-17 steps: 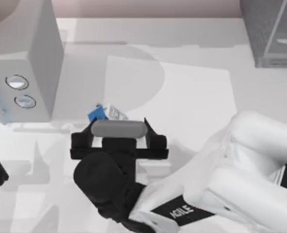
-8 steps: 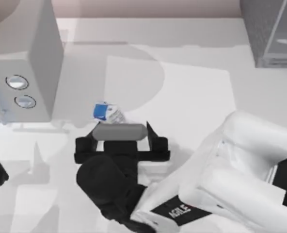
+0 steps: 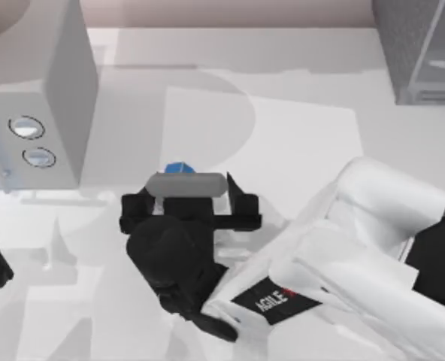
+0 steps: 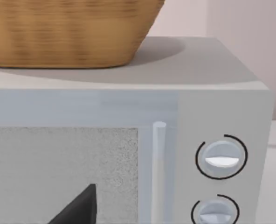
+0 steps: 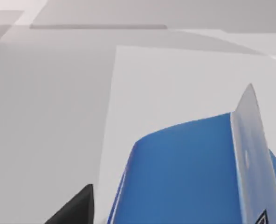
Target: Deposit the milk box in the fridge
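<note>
Wicker, in the form of a tan woven basket (image 4: 68, 32), is seen in the left wrist view resting on the roof of the light grey box with two round dials (image 4: 221, 158); what lies inside the basket cannot be told. In the top view the same box (image 3: 38, 98) stands at the upper left of the frame. The large dark grey fridge with mesh-textured walls and a pale translucent panel (image 3: 422, 49) is placed at the upper right corner of the frame, and nothing can be made out inside it.

The small blue milk box (image 3: 179, 168) is found left of centre on the white bench (image 3: 298, 135), well apart from the fridge, with just its blue top seen beyond the black right claw (image 3: 185, 197). Whether that claw is clenched on the carton cannot be told. In the right wrist view the carton (image 5: 184, 172) is shown at close range, its blue face and pale folded ridge low in the frame.

The left arm is parked at the left edge of the frame.
</note>
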You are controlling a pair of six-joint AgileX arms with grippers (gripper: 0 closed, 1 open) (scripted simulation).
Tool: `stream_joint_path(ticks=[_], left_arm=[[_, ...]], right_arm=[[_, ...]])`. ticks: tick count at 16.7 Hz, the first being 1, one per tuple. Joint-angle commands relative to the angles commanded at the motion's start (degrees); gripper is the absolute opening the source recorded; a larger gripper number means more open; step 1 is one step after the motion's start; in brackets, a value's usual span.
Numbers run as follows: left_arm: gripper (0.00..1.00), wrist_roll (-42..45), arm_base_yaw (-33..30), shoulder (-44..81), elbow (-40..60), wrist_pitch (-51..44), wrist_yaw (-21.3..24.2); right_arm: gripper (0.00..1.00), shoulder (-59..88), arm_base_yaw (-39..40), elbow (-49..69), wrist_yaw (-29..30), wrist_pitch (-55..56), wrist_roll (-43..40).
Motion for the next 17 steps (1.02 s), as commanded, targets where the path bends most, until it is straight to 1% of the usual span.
stream_joint_path(ticks=[7, 17], left_arm=[[1.0, 0.0, 0.0, 0.0, 0.0, 0.0, 0.0], [1.0, 0.0, 0.0, 0.0, 0.0, 0.0, 0.0]], right_arm=[[1.0, 0.79, -0.74, 0.92, -0.68, 0.33, -0.54], [0.25, 0.79, -0.74, 0.92, -0.68, 0.33, -0.54]])
